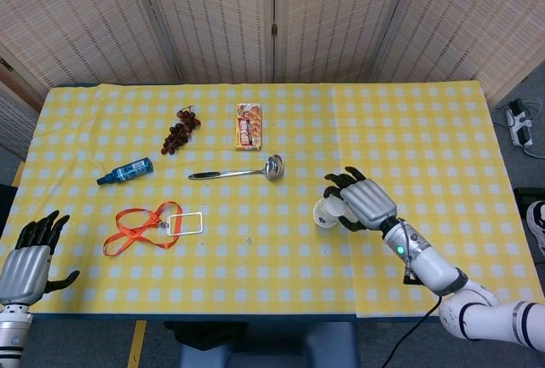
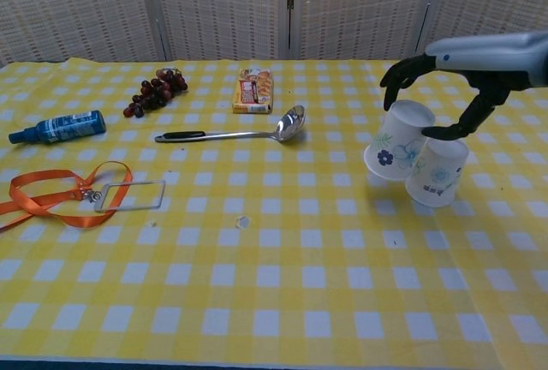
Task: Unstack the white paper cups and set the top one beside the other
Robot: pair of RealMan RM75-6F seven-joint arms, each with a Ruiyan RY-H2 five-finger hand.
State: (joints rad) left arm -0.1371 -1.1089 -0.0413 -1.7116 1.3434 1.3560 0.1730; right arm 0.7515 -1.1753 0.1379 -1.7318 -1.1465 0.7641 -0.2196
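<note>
— Cups, how many?
— Two white paper cups with blue flowers, upside down. Right hand point(image 2: 437, 87) grips the lifted cup point(image 2: 397, 141), tilted, just left of the standing cup point(image 2: 437, 174) (rims nearly touching).
— Left hand point(image 1: 27, 261)?
— Fingers spread, holding nothing, at the table's near-left edge.

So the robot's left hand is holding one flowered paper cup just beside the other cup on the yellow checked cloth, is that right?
Not quite: it is the right hand that holds the lifted cup, tilted, close beside the other cup on the yellow checked cloth. The chest view shows this. The left hand holds nothing, at the near table edge in the head view.
</note>
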